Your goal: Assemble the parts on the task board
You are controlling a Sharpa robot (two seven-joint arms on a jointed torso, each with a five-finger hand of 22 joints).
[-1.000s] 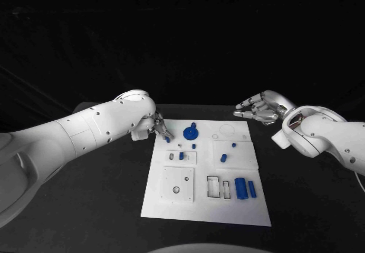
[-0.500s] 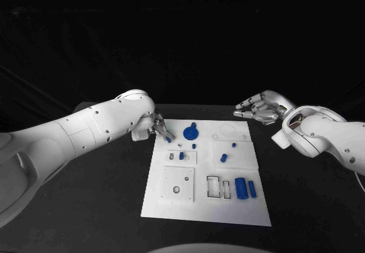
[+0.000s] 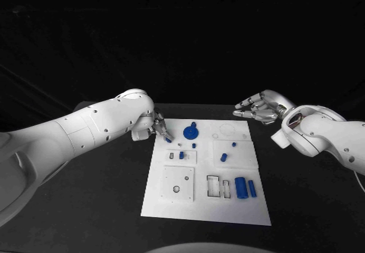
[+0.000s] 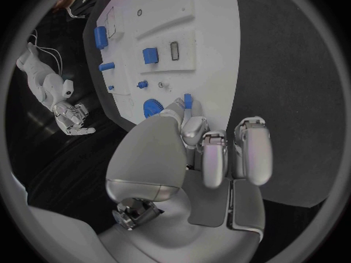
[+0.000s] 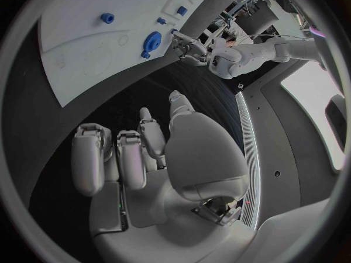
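Two hands flank the task board [image 3: 176, 206] on the black bench: the left hand [image 3: 157, 128] pinches a small blue part [image 3: 167, 139] at its far left corner, while the right hand [image 3: 258, 109], empty, fingers loosely apart, hovers farther off.

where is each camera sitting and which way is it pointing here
Head view: sits on the robot's head, looks down at the white board on the black table; both white arms show, left hand at the board's far left corner, right hand off its far right corner.
Left wrist view: behind the left hand, facing the board; its fingers pinch a small blue part.
Right wrist view: behind the right hand, facing the board.
Shared: all three show the blue gear.
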